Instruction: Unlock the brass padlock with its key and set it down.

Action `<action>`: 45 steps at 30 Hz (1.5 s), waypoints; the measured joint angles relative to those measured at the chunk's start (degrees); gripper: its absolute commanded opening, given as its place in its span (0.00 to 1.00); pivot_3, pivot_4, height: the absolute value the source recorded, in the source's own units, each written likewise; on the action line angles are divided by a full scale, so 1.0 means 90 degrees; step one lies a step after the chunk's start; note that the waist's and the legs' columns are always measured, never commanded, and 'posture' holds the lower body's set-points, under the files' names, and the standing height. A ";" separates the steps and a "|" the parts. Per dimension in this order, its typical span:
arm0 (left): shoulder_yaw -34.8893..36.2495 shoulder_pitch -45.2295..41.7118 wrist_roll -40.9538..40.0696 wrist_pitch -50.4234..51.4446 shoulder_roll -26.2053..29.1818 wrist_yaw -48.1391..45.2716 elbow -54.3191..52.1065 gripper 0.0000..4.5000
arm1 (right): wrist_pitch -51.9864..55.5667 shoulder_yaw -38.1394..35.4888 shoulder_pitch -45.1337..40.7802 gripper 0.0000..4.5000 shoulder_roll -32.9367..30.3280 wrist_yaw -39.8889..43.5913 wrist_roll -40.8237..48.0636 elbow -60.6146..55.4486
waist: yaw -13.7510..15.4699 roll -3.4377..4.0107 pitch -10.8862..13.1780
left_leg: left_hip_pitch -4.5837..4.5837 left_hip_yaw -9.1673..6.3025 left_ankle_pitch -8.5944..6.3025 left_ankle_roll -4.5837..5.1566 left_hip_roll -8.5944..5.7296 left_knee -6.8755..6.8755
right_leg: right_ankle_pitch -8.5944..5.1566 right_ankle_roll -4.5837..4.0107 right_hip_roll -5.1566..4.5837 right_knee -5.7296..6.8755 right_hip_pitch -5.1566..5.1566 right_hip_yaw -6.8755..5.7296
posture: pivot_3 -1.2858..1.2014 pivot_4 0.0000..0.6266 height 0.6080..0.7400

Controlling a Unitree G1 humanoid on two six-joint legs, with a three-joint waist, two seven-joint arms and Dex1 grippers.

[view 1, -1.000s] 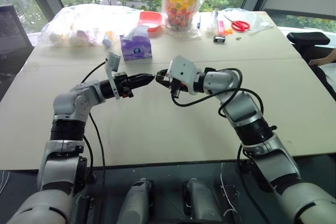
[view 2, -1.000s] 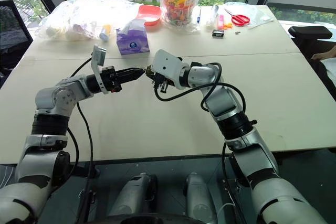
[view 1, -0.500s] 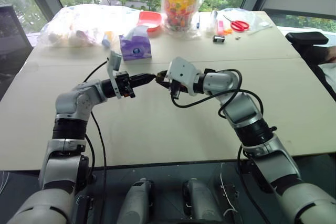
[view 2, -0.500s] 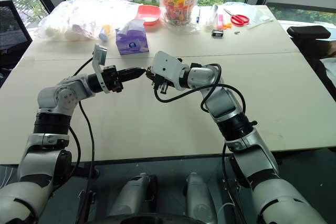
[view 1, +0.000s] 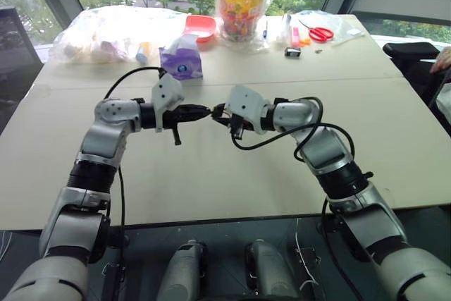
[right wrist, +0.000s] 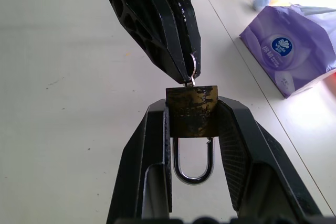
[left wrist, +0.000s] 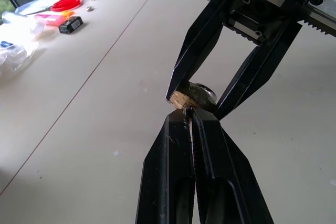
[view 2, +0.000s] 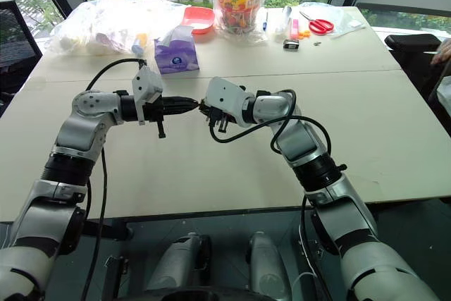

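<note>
Above the bare near part of the worktop point(view 1: 211, 174) the two grippers meet tip to tip. The right gripper point(right wrist: 191, 111) is clamped on the padlock point(right wrist: 192, 110), its brass body pinched between the two fingers and its shackle point(right wrist: 193, 163) hanging back between them toward the wrist. The left gripper point(left wrist: 190, 115) is clenched on the key point(right wrist: 191, 72), whose shaft enters the padlock's body; most of the key is hidden between the black fingers, only a sliver of its rounded head showing, and whether the shackle has sprung cannot be made out. A black cable point(view 1: 310, 132) loops beside the right forearm. Farther back, past a seam in the worktop, sit a purple tissue pack point(view 1: 182, 61), a red dish point(view 1: 201, 27), a clear bag of pale items point(view 1: 106, 29), a bagged jar of colourful pieces point(view 1: 243, 1), red scissors point(view 1: 322, 33) and a small black object point(view 1: 294, 52). A dark chair arm point(view 1: 412, 51) stands at the right edge. Behind, slanted window frames look out on green trees.
</note>
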 measured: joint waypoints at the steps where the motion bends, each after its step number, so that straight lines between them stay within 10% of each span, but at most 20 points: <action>1: 0.0067 -0.0079 -0.0209 0.0588 -0.0040 0.0032 0.0006 0.01 | 0.0001 0.0000 0.0001 0.15 0.0000 -0.0025 -0.0010 0.0003 | 0.0008 0.0000 0.0000 | -0.0001 -0.0001 0.0000 0.0001 0.0000 0.0003 | 0.0000 0.0001 0.0003 0.0002 0.0001 -0.0001 | 0.52 0.24 1.00; 4: 0.0512 -0.0351 -0.1037 0.2430 -0.0189 0.0166 0.0166 0.07 | -0.0104 -0.0029 -0.0017 0.15 0.0011 -0.0208 -0.0068 -0.0005 | 0.0000 -0.0002 0.0001 | -0.0002 -0.0002 -0.0001 0.0004 0.0001 0.0013 | 0.0000 0.0005 0.0025 0.0003 0.0004 -0.0002 | 0.52 0.24 1.00; 10: 0.1062 -0.0674 -0.1715 0.3877 -0.0107 0.0487 0.0266 0.60 | -0.0631 0.0047 -0.0072 0.15 -0.0075 -0.0363 -0.0417 -0.0242 | -0.0024 -0.0003 0.0002 | 0.0000 -0.0004 -0.0001 0.0003 0.0012 0.0012 | 0.0003 0.0013 0.0036 0.0005 0.0004 -0.0001 | 0.52 0.24 1.00; 26: 0.0866 -0.0623 -0.1678 0.3837 -0.0304 0.0472 0.0225 0.60 | -0.0789 0.0082 -0.0070 0.15 -0.0007 -0.0454 -0.0709 -0.0239 | 0.0000 -0.0003 0.0002 | 0.0000 -0.0002 0.0000 0.0002 0.0013 0.0013 | 0.0004 0.0011 0.0035 0.0005 0.0004 0.0002 | 0.52 0.24 1.00; 32: 0.0786 -0.0864 -0.1565 0.3690 -0.0497 0.0463 0.0684 0.05 | -0.0736 0.0200 -0.0064 0.15 0.0069 -0.0509 -0.0811 -0.0248 | 0.0000 -0.0003 0.0002 | 0.0000 -0.0001 0.0000 0.0002 0.0013 0.0014 | 0.0004 0.0011 0.0036 0.0005 0.0004 0.0002 | 0.52 0.24 1.00; 38: 0.0771 -0.0874 -0.1558 0.3645 -0.0516 0.0427 0.0765 0.04 | -0.0710 0.0206 -0.0030 0.15 0.0066 -0.0534 -0.0823 -0.0271 | -0.0001 -0.0003 0.0002 | 0.0000 -0.0001 0.0000 0.0002 0.0013 0.0013 | 0.0004 0.0011 0.0036 0.0005 0.0004 0.0002 | 0.52 0.24 1.00; 45: 0.0856 -0.0742 -0.1538 0.3554 -0.0466 0.0315 0.0769 0.04 | -0.0238 0.0045 0.0128 0.90 -0.0097 -0.0502 -0.0710 -0.0715 | 0.0024 -0.0003 0.0002 | 0.0000 -0.0002 0.0000 0.0002 0.0013 0.0013 | 0.0004 0.0011 0.0033 0.0004 0.0004 0.0003 | 0.52 0.24 1.00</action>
